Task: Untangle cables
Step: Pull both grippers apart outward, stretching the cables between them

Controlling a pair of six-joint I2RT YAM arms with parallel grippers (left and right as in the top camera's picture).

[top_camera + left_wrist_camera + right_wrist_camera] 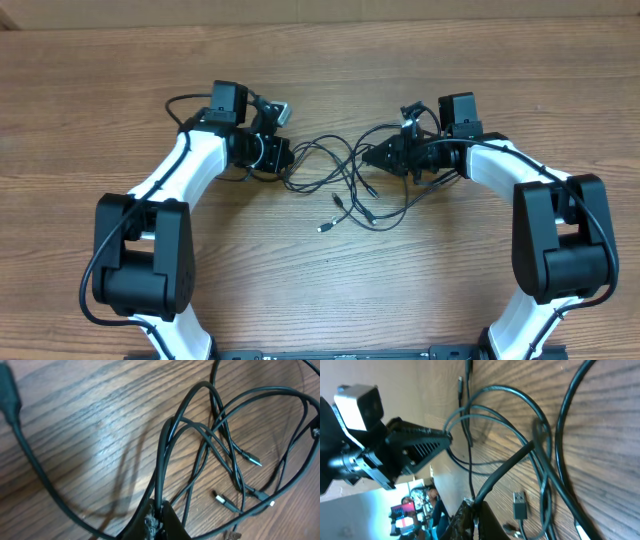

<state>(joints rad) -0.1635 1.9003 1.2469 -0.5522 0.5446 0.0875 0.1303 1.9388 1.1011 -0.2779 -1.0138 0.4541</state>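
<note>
At the left, the left gripper (158, 519) is pinching shut on strands of the black cables (161, 460), which are lying in loose crossed loops on the wooden table (320, 60) between both grippers. At the right, the right gripper (473, 514) is clamping another strand. The cords are looking light, limp and slick; gripping beside a crossing or behind a USB plug (519, 504) is probably holding best.

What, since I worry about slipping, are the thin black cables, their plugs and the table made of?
Thin black cables: probably rubbery plastic sheath, smooth, highlights along curves. Small plug ends: black plastic, silvery metal-looking tips. Brown table: wood or wood-grain laminate, streaky grain, soft sheen.
</note>
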